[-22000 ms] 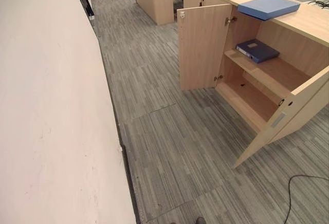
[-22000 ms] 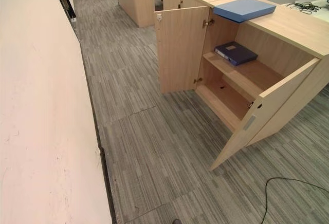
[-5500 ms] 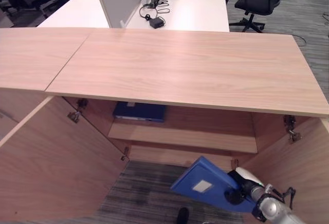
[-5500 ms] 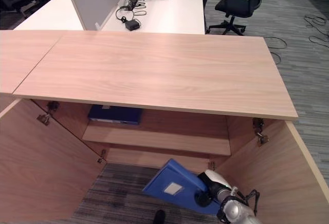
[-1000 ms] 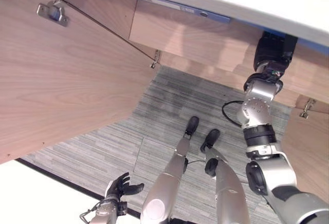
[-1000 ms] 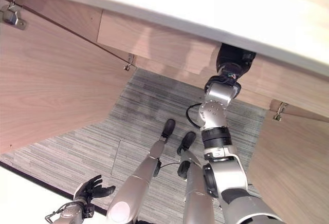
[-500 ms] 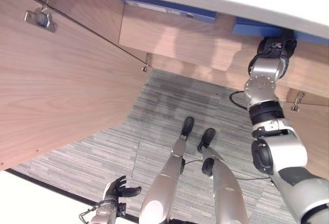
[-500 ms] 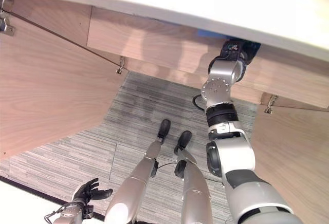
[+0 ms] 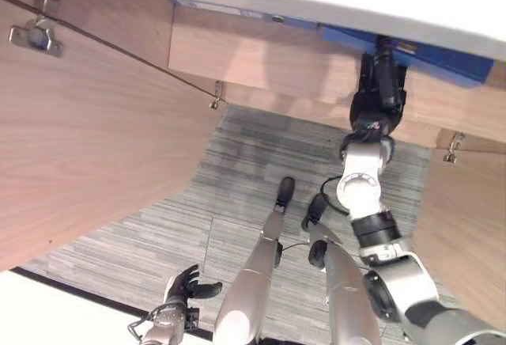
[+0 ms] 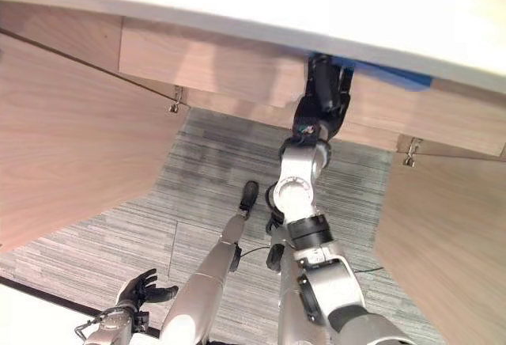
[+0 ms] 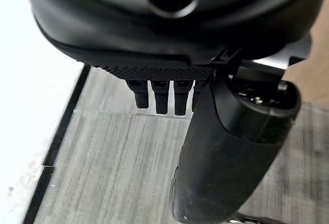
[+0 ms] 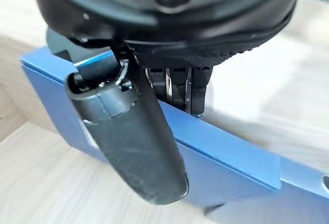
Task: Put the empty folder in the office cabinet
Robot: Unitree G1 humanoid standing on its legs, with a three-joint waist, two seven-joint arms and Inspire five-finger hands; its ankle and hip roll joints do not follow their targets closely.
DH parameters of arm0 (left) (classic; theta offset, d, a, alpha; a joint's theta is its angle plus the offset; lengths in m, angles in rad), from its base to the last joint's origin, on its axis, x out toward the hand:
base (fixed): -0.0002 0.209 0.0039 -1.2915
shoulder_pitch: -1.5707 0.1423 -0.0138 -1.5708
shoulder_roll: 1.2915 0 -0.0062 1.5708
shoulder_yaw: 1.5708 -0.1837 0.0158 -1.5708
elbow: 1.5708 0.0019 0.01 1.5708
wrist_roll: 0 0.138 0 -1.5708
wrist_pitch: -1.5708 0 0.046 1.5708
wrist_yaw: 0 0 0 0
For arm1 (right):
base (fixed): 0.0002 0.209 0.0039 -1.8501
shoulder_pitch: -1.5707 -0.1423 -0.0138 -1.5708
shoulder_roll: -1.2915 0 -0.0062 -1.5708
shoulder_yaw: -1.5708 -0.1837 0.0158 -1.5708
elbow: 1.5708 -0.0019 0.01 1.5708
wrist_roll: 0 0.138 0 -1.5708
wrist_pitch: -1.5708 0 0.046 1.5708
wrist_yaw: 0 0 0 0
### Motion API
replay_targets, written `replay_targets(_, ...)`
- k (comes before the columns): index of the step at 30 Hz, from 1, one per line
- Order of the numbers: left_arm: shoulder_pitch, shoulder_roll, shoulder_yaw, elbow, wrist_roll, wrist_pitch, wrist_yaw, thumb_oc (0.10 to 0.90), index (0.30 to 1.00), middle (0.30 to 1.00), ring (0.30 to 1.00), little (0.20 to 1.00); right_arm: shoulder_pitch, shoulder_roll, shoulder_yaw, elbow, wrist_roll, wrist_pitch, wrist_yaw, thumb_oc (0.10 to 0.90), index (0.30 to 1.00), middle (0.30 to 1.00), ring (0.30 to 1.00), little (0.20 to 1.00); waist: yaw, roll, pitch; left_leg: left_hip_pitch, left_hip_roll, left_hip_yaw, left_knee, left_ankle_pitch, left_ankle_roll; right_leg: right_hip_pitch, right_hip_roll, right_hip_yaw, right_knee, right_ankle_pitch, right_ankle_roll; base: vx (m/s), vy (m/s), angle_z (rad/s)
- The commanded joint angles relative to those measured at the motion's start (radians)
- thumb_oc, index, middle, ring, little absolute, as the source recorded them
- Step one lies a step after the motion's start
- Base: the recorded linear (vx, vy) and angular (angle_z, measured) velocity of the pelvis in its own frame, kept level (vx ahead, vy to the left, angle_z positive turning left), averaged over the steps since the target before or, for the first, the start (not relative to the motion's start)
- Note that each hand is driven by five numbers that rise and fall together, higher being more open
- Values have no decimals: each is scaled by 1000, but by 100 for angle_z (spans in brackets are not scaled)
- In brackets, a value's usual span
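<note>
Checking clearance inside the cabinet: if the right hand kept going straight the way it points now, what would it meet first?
The blue folder. The right hand points into the cabinet and its fingers are already at the folder's top edge; whether they press it is unclear.

I see the blue folder (image 9: 411,54) lying flat on the shelf (image 9: 261,56) inside the open light-wood office cabinet (image 9: 87,139), on the shelf's right part, its spine edge facing out. A white label (image 12: 91,136) shows on its blue face in my right wrist view
</note>
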Motion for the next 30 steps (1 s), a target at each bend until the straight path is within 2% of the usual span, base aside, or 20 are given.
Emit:
replay_targets(1, 122, 19, 7, 45, -36, 32, 27, 800, 900, 900, 900, 900, 29, 6, 53, -27, 88, 1, 155, 800, 900, 900, 900, 900, 25, -36, -11, 39, 0, 60, 12, -121, 6, 116, -23, 31, -238, 102, 138, 73, -36, -1)
replay_targets(5, 120, 33, 19, 70, -39, 40, 10, 800, 900, 900, 900, 900, 100, -93, 205, -15, 88, 115, 226, 800, 900, 900, 900, 900, 24, -56, -11, 45, 8, 61, -4, -111, 3, 113, -20, 27, -241, 106, 135, -11, -18, -8)
replay_targets(6, 120, 32, 20, 70, -38, 40, 10, 800, 900, 900, 900, 900, 100, -94, 206, -16, 88, 115, 226, 800, 900, 900, 900, 900, 23, -55, -11, 45, 8, 61, -5, -111, 3, 114, -20, 27, -241, 106, 135, 0, 0, 0)
replay_targets(9, 116, 41, 38, 79, -7, 39, -10, 800, 900, 900, 900, 900, 136, -225, 301, -23, 44, 221, 286, 800, 900, 900, 900, 900, 21, -71, -11, 41, 13, 60, -6, -105, 2, 108, -20, 24, -242, 112, 134, -11, -23, -1)
replay_targets(13, 119, 62, 43, 64, 24, 28, -24, 800, 900, 900, 900, 900, 125, -323, 347, -2, -7, 287, 328, 800, 900, 900, 900, 900, 23, -78, -11, 36, 17, 59, -10, -101, 1, 103, -20, 18, -245, 117, 135, -1, -5, -1)
replay_targets(14, 119, 62, 43, 64, 24, 28, -24, 800, 900, 900, 900, 900, 125, -323, 347, -2, -6, 287, 328, 800, 900, 900, 900, 900, 23, -78, -11, 36, 17, 59, -10, -101, 1, 103, -20, 18, -244, 117, 135, -2, -17, -5)
replay_targets(15, 118, 72, 47, 61, 26, 22, -28, 800, 900, 900, 900, 900, 98, -367, 359, 24, -32, 312, 342, 800, 900, 900, 900, 900, 24, -81, -11, 36, 17, 61, -13, -98, 0, 102, -20, 17, -248, 120, 136, 0, 0, 0)
replay_targets(16, 117, 72, 47, 61, 26, 22, -28, 800, 900, 900, 900, 900, 97, -367, 359, 24, -32, 312, 343, 800, 900, 900, 900, 900, 23, -81, -11, 36, 17, 61, -13, -98, 0, 101, -20, 17, -248, 120, 136, 0, 0, 0)
replay_targets(18, 120, 96, 63, 65, 35, 12, -40, 800, 900, 900, 900, 900, 28, -498, 414, 65, -138, 393, 375, 800, 900, 900, 900, 900, 24, -92, -11, 37, 19, 63, -16, -96, -2, 105, -22, 14, -254, 125, 139, -3, -6, -2)
replay_targets(19, 122, 100, 65, 67, 36, 11, -41, 800, 900, 900, 900, 900, -1, -538, 429, 70, -168, 401, 381, 800, 900, 900, 900, 900, 24, -94, -11, 37, 19, 63, -18, -95, -2, 106, -23, 13, -254, 127, 140, 0, 0, 0)
replay_targets(20, 122, 100, 65, 67, 36, 11, -41, 800, 900, 900, 900, 900, -2, -538, 429, 71, -167, 401, 382, 800, 900, 900, 900, 900, 24, -94, -11, 37, 19, 63, -18, -95, -2, 106, -23, 13, -254, 127, 140, -1, -6, -3)
replay_targets(22, 133, 110, 67, 68, 45, 5, -47, 800, 900, 900, 900, 900, -76, -630, 478, 109, -271, 435, 390, 800, 900, 900, 900, 900, 23, -98, -11, 37, 20, 65, -18, -95, -3, 106, -25, 10, -256, 130, 143, 0, 0, 0)
replay_targets(23, 140, 116, 70, 74, 38, 0, -44, 800, 900, 900, 900, 900, -166, -677, 508, 180, -335, 447, 380, 800, 900, 900, 900, 900, 23, -99, -11, 37, 21, 67, -17, -95, -3, 106, -26, 12, -258, 133, 144, 0, 0, 0)
replay_targets(24, 140, 116, 71, 74, 38, 0, -44, 800, 900, 900, 900, 900, -166, -677, 508, 180, -335, 447, 380, 800, 900, 900, 900, 900, 23, -99, -11, 37, 21, 67, -17, -95, -3, 106, -26, 12, -258, 133, 144, 0, 0, 0)
replay_targets(28, 145, 125, 55, 82, 14, -15, -32, 800, 900, 900, 900, 900, -381, -714, 585, 353, -489, 490, 352, 800, 900, 900, 900, 900, 29, -105, -11, 41, 24, 72, -23, -92, -3, 110, -24, 17, -265, 140, 145, 0, 6, -1)
replay_targets(29, 148, 129, 50, 84, 10, -21, -29, 800, 900, 900, 900, 900, -475, -724, 642, 438, -574, 520, 353, 800, 900, 900, 900, 900, 32, -106, -11, 41, 24, 73, -25, -92, -4, 112, -23, 14, -269, 141, 146, 0, 0, 0)
replay_targets(30, 148, 131, 47, 84, 8, -25, -28, 800, 900, 900, 900, 900, -520, -724, 672, 478, -602, 530, 356, 800, 900, 900, 900, 900, 32, -107, -11, 41, 24, 73, -25, -91, -4, 112, -23, 16, -270, 142, 145, 0, 0, 0)
